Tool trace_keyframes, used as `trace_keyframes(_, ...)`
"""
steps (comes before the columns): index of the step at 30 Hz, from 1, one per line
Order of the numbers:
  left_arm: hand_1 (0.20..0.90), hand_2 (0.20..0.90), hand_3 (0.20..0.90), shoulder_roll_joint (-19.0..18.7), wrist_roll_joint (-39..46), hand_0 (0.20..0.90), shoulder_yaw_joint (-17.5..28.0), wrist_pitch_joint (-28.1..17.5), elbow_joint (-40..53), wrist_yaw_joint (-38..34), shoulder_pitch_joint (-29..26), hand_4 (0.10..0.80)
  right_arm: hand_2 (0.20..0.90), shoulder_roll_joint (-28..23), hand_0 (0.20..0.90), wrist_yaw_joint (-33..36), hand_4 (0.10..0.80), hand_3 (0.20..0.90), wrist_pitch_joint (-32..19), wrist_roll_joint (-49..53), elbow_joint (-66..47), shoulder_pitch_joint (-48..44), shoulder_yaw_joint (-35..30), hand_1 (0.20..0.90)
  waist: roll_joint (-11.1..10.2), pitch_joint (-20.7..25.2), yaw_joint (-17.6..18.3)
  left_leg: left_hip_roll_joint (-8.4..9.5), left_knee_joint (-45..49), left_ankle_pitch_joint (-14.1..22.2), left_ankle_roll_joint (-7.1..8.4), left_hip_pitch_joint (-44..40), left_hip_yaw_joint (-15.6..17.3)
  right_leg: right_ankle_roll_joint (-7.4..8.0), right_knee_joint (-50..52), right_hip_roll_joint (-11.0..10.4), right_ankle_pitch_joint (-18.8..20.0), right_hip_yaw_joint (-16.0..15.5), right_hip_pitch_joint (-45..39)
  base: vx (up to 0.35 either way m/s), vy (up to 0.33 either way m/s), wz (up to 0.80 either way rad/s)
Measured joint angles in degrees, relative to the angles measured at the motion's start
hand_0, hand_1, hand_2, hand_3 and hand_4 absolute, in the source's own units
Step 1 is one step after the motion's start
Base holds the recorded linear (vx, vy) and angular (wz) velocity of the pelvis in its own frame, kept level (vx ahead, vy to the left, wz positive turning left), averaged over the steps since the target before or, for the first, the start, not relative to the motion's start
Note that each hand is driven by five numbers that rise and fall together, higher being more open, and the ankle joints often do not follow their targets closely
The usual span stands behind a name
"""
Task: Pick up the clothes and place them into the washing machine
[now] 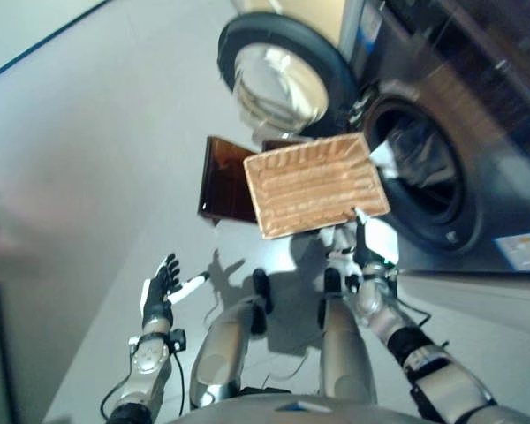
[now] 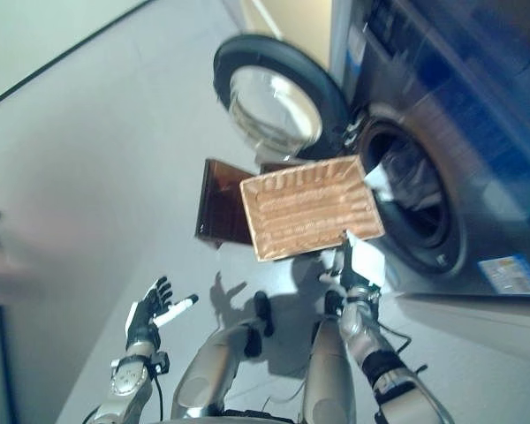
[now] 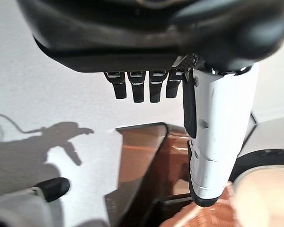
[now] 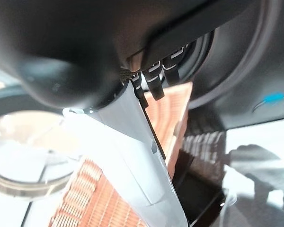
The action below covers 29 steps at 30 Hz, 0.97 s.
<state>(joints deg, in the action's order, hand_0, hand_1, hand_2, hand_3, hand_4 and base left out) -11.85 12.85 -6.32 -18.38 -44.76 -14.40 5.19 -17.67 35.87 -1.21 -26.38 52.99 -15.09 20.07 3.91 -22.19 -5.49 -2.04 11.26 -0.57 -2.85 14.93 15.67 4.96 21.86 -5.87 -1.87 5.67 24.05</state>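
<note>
Silver-grey arms, dark fingers (image 3: 138,87), white-covered thumbs

Washing machine (image 1: 450,132) body cut off at the right and top edges; inside its drum (image 1: 420,172) something dark and pale — maybe clothes, too blurred to tell. Wicker basket (image 1: 314,184) hides most of the brown stand (image 1: 225,177) under it; basket contents not readable. Right hand (image 1: 364,261) sits at the basket's near edge — its own wrist view shows mostly thumb cover, finger ends hidden behind it, grip unclear. Blurred pale shape at left edge (image 1: 0,247) can't be identified.
</note>
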Motion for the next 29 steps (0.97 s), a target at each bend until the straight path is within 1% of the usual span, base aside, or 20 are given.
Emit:
trace_keyframes(1,0.9,0.9,0.9,0.14,-1.51,0.9,0.46,0.34,-2.72,-0.14,-1.12,0.8,0.9,-0.17,0.9,-1.1,0.8,0.9,-0.05,0.28,0.91,0.49,-0.37,0.9,-0.09,0.17,0.02,-0.19,-0.33,-0.01,0.0,-1.16,-0.07,-0.25,-0.8,0.0,0.37,-0.5,-1.47,0.052,-0.038,0.04)
trace_keyframes(4,0.9,0.9,0.9,0.92,-3.93,0.9,1.49,1.0,-9.12,-2.15,-2.7,0.8,0.9,0.48,0.9,-2.31,0.8,0.9,-1.21,1.22,3.51,1.76,-0.61,0.9,-0.15,1.11,0.74,-0.47,-0.92,0.14,0.21,-4.1,-0.25,-0.34,-2.46,0.23,0.71,-1.08,-4.95,0.135,-0.045,0.0)
trace_keyframes(5,0.9,0.9,0.9,0.96,-5.44,0.9,1.78,1.81,-13.34,-2.64,-4.08,0.8,0.9,1.53,0.9,-3.26,0.8,0.9,-1.9,1.85,5.53,3.08,-0.56,0.9,-0.41,2.1,1.55,-0.51,-1.7,0.01,0.48,-6.15,-0.35,-0.36,-3.61,0.33,0.7,-1.38,-7.09,0.148,-0.03,0.03)
trace_keyframes(6,0.9,0.9,0.9,1.1,-6.14,0.9,2.43,2.04,-15.61,-2.7,-4.22,0.8,0.9,2.2,0.9,-3.77,0.8,0.9,-2.13,2.33,6.58,3.35,-0.56,0.9,-0.43,2.57,1.51,-0.67,-2.25,-0.01,0.51,-7.24,-0.34,-0.33,-4.26,0.42,0.75,-1.74,-8.53,0.076,-0.014,-0.02)
trace_keyframes(7,0.9,0.9,0.9,1.16,-6.92,0.9,3.46,3.08,-17.98,-3.14,-4.17,0.8,0.9,3.6,0.9,-4.67,0.8,0.9,-2.78,2.93,7.96,5.05,-0.66,0.9,-1.2,3.96,1.8,-0.78,-2.82,0.16,0.74,-9.11,-0.18,-0.48,-4.9,0.59,0.63,-1.8,-10.25,0.105,-0.01,-0.07)
trace_keyframes(8,0.9,0.9,0.9,0.92,-7.73,0.9,4.0,3.43,-18.99,-3.47,-3.35,0.8,0.9,4.84,0.9,-5.29,0.8,0.9,-2.79,3.4,8.85,6.53,-0.36,0.9,-2.05,5.99,1.64,-0.9,-3.23,0.41,1.01,-9.62,-0.12,-0.63,-5.26,0.79,0.5,-1.75,-10.71,0.069,-0.001,-0.11)
trace_keyframes(9,0.9,0.9,0.9,0.78,-8.08,0.9,4.05,3.46,-19.23,-3.62,-3.19,0.8,0.9,5.34,0.9,-5.61,0.8,0.9,-2.91,3.47,9.32,7.25,-0.39,0.9,-2.55,7.04,1.87,-0.91,-3.49,0.52,1.01,-9.68,-0.13,-0.62,-5.44,0.81,0.47,-1.8,-10.83,0.12,-0.004,0.0)
trace_keyframes(11,0.9,0.9,0.9,0.86,-10.09,0.9,4.07,4.28,-21.99,-3.74,-3.41,0.8,0.9,6.32,0.9,-7.12,0.8,0.9,-2.71,3.66,12.09,9.22,-0.32,0.9,-3.53,8.36,2.51,-0.97,-4.39,0.5,1.07,-12.32,-0.15,-0.57,-6.77,0.83,0.52,-2.18,-13.79,0.106,0.002,0.04)
trace_keyframes(13,0.9,0.9,0.9,0.82,-10.24,0.9,4.13,4.72,-23.55,-3.71,-2.99,0.8,0.9,6.75,0.9,-7.76,0.8,0.9,-2.77,3.88,12.19,11.26,-0.37,0.9,-4.39,10.48,3.27,-0.94,-5.36,0.77,0.89,-13.77,-0.14,-0.5,-7.85,0.86,0.56,-2.33,-15.24,0.095,0.005,-0.02)
trace_keyframes(14,0.9,0.9,0.9,0.83,-10.28,0.9,4.15,4.83,-24.11,-3.71,-2.72,0.8,0.9,6.8,0.9,-8.09,0.8,0.9,-2.75,3.88,12.2,11.83,-0.35,0.9,-4.43,10.96,3.19,-0.97,-5.77,0.76,0.89,-14.3,-0.12,-0.4,-8.27,0.87,0.63,-2.45,-15.75,0.068,0.001,-0.09)
trace_keyframes(15,0.9,0.9,0.9,0.83,-10.63,0.9,4.17,5.22,-25.14,-3.67,-2.22,0.8,0.9,6.97,0.9,-8.56,0.8,0.9,-3.01,3.86,13.18,12.89,-0.34,0.9,-4.9,12.86,3.36,-0.99,-6.43,0.78,0.87,-14.95,0.07,-0.32,-8.67,0.8,0.67,-2.67,-16.11,0.087,0.008,-0.06)
trace_keyframes(17,0.9,0.9,0.9,0.84,-10.92,0.9,4.14,5.63,-25.53,-3.53,-1.54,0.8,0.9,7.0,0.9,-9.12,0.8,0.9,-2.64,4.07,14.15,13.79,-0.93,0.9,-5.28,14.17,3.57,-1.07,-7.13,0.74,0.93,-16.2,0.01,-0.19,-9.67,0.77,0.85,-3.24,-17.58,0.093,0.017,-0.03)
trace_keyframes(20,0.9,0.9,0.9,0.94,-11.21,0.9,4.55,6.75,-26.84,-2.54,-0.1,0.8,0.9,7.1,0.9,-10.34,0.8,0.9,-2.67,4.14,15.7,16.07,-2.19,0.9,-5.08,17.76,3.91,-1.02,-9.74,0.41,1.4,-17.91,0.04,-0.07,-11.44,0.99,1.01,-3.45,-18.93,0.025,0.011,0.0)
trace_keyframes(22,0.9,0.9,0.9,0.96,-11.21,0.9,4.71,7.11,-27.72,-1.6,0.38,0.8,0.9,7.11,0.9,-11.79,0.8,0.9,-2.66,4.64,16.73,16.44,-2.43,0.9,-4.85,18.65,3.93,-0.95,-11.47,0.19,1.64,-19.88,0.06,-0.05,-13.27,1.22,1.57,-3.46,-21.03,0.014,0.006,-0.02)
trace_keyframes(25,0.9,0.9,0.9,0.99,-11.18,0.9,5.5,8.04,-27.96,-0.58,1.34,0.8,0.9,6.9,0.9,-13.71,0.8,0.9,-2.65,4.66,17.5,16.85,-2.48,0.9,-4.6,20.61,4.27,-0.95,-12.9,0.03,1.79,-20.64,0.06,-0.06,-14.64,1.42,1.89,-3.35,-21.75,-0.021,-0.002,-0.04)
trace_keyframes(26,0.9,0.9,0.9,0.95,-11.13,0.9,5.56,8.1,-27.98,-0.46,1.52,0.8,0.9,6.93,0.9,-14.01,0.8,0.9,-2.61,4.66,17.73,17.04,-2.48,0.9,-4.81,21.58,4.28,-0.92,-13.68,-0.18,1.99,-20.79,0.06,-0.1,-15.32,1.49,2.19,-3.36,-21.82,0.0,0.0,0.0)
trace_keyframes(27,0.9,0.9,0.9,0.99,-11.11,0.9,5.54,8.16,-28.04,-0.36,1.51,0.8,0.9,6.81,0.9,-14.81,0.8,0.9,-2.62,4.62,17.73,17.04,-2.47,0.9,-4.69,21.88,4.25,-0.96,-14.19,-1.01,1.85,-20.93,0.05,-0.11,-15.82,1.68,2.51,-3.31,-21.95,0.0,0.0,0.0)
trace_keyframes(29,0.9,0.9,0.9,0.99,-11.11,0.9,5.53,8.52,-28.34,0.25,1.52,0.8,0.9,6.77,0.9,-15.6,0.8,0.9,-2.59,4.59,17.76,17.2,-2.47,0.9,-4.55,22.11,4.34,-1.01,-15.08,-1.39,1.86,-21.69,0.08,-0.22,-16.96,1.87,2.8,-3.32,-22.87,0.0,0.0,0.0)
